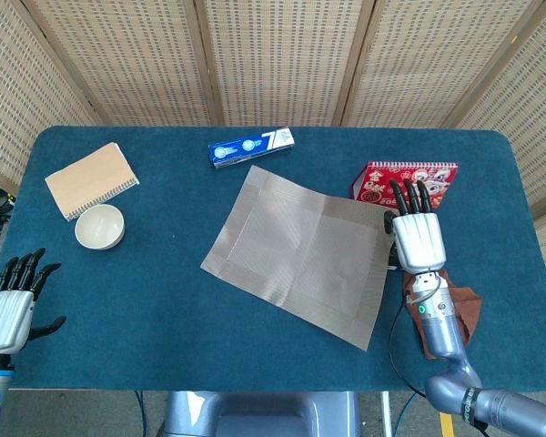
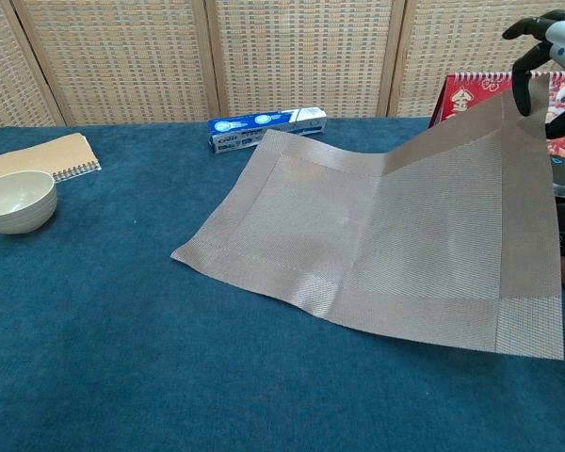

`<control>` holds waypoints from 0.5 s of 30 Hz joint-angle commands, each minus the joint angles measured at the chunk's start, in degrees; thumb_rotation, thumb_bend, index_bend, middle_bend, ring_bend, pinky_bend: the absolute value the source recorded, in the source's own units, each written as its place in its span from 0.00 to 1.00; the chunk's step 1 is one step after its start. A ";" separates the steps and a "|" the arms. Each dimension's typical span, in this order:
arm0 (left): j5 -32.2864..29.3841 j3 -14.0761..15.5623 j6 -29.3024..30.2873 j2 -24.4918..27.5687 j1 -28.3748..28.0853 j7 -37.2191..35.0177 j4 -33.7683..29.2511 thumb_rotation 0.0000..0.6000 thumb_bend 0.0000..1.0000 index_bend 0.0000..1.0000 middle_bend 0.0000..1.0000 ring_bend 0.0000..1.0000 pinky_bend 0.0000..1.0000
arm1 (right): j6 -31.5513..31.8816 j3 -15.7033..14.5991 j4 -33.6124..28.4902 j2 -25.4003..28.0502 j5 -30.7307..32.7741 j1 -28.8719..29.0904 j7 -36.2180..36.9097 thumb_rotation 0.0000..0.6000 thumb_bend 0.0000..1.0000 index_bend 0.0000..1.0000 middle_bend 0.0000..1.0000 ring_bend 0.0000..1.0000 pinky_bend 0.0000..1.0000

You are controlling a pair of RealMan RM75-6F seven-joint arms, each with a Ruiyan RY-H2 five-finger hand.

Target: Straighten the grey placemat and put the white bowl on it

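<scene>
The whole table [image 1: 91, 300] is seen steeply from above in the head view, with the far edge at 12 o'clock. In the chest view, it is seen low and close. The placemat [image 1: 300, 250] is shared by both views.

Staged robot test setup, not a lived-in room. Blue felt-covered table [image 1: 255, 364] backed by woven rattan screen panels [image 1: 273, 55]. Cables hang beneath the near table edge.
</scene>
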 commanded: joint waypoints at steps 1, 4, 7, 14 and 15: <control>-0.07 0.00 -0.11 -0.08 -0.05 0.09 0.11 1.00 0.09 0.18 0.00 0.00 0.00 | -0.10 -0.23 0.56 0.29 0.52 0.05 -0.15 1.00 0.45 0.46 0.02 0.00 0.00; -0.11 0.02 -0.31 -0.21 -0.15 0.21 0.23 1.00 0.09 0.18 0.00 0.00 0.00 | -0.46 -0.55 -0.23 1.45 2.77 -0.44 -1.93 1.00 0.33 0.26 0.00 0.00 0.00; -0.15 -0.06 -0.24 -0.25 -0.15 0.20 0.25 1.00 0.09 0.17 0.00 0.00 0.00 | -0.07 -0.44 -2.02 2.83 4.33 -1.32 -1.51 1.00 0.29 0.18 0.00 0.00 0.00; 0.24 -0.08 0.18 -0.48 -0.14 -0.11 0.50 1.00 0.09 0.16 0.00 0.00 0.00 | 4.63 -1.63 -5.96 7.32 2.76 -5.49 4.17 1.00 0.24 0.12 0.00 0.00 0.00; 0.34 -0.05 0.20 -0.57 -0.16 -0.06 0.59 1.00 0.09 0.16 0.00 0.00 0.00 | 5.40 -2.27 -6.54 8.06 1.90 -6.39 5.61 1.00 0.23 0.12 0.00 0.00 0.00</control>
